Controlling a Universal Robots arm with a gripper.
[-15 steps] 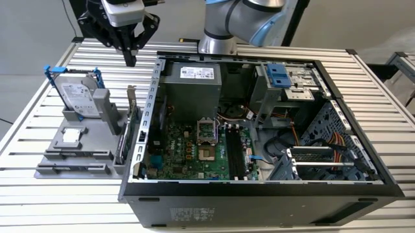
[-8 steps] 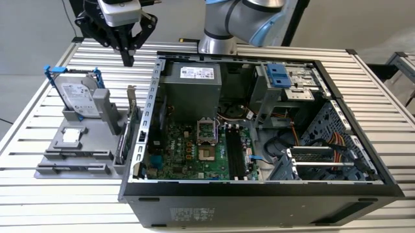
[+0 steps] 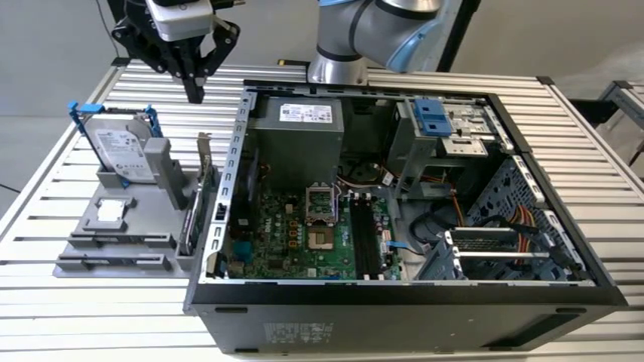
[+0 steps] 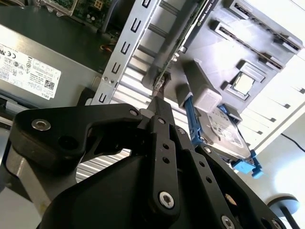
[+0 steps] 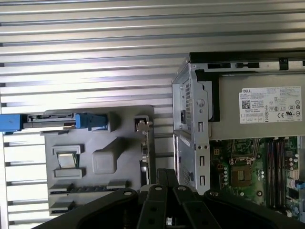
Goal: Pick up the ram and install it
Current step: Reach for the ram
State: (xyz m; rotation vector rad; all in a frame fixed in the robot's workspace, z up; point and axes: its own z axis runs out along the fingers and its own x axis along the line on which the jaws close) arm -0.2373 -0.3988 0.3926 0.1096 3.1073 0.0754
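The arm (image 3: 354,30) is made of round silver-grey segments with light blue caps at the joints. The tool (image 3: 193,92) has a white-grey body and matte black link bars that end in slim black fingers (image 3: 191,81). In the second wrist view, small silver screws (image 4: 165,199) sit in these bars.

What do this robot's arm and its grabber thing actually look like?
The arm is a stout silver-grey tube with rounded joints capped in light blue. The gripper has a pale grey body and matte black linkage bars that taper to slim black fingers, dotted with small silver screws.
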